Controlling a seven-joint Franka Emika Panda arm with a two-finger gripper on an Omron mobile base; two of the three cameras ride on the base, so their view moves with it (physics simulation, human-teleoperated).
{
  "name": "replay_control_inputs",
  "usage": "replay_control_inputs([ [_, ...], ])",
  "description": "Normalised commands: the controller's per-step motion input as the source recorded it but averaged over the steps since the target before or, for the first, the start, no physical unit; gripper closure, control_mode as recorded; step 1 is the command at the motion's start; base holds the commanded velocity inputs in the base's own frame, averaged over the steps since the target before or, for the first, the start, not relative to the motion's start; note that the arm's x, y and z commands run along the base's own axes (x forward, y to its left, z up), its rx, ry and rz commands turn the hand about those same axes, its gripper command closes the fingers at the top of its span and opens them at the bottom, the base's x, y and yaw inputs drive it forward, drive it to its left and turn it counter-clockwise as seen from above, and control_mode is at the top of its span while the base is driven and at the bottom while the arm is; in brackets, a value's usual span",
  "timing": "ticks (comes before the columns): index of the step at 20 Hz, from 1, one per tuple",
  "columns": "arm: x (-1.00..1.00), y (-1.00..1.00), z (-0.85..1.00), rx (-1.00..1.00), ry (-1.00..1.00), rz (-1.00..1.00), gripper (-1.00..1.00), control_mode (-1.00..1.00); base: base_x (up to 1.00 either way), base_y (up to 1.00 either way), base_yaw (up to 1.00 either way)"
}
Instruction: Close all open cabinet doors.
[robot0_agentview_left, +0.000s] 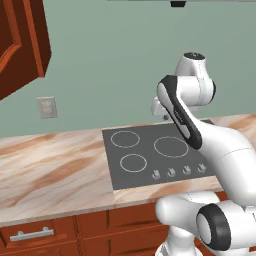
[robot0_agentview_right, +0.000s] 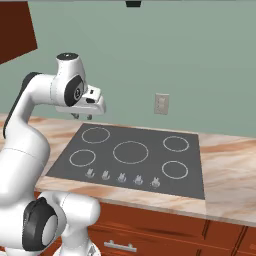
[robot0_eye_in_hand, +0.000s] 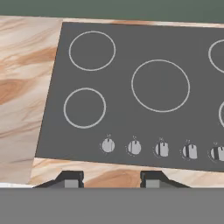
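Gripper (robot0_eye_in_hand: 111, 180) open, empty, aimed down at cooktop (robot0_eye_in_hand: 144, 87); open cabinet door (robot0_agentview_left: 20, 45) well apart, up and left.

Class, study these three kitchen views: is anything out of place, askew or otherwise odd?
One thing: the cabinet door at upper left of the left base view stands swung out from the wall instead of lying flush. The cooktop and counter look tidy, and the gripper hovers over the cooktop's front edge.

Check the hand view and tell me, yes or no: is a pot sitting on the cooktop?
No. The cooktop shows bare burner rings and its row of knobs, with nothing standing on it.
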Motion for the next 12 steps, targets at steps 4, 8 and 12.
replay_control_inputs([
  [4, 0.0, 0.0, 0.0, 0.0, 0.0, 0.0, -1.0, 1.0, -0.2, 0.07, 0.0],
  [8, 0.0, 0.0, 0.0, 0.0, 0.0, 0.0, -1.0, 1.0, -0.5, 0.4, -0.01],
  [12, 0.0, 0.0, 0.0, 0.0, 0.0, 0.0, -1.0, 1.0, -0.84, 0.59, 0.0],
])
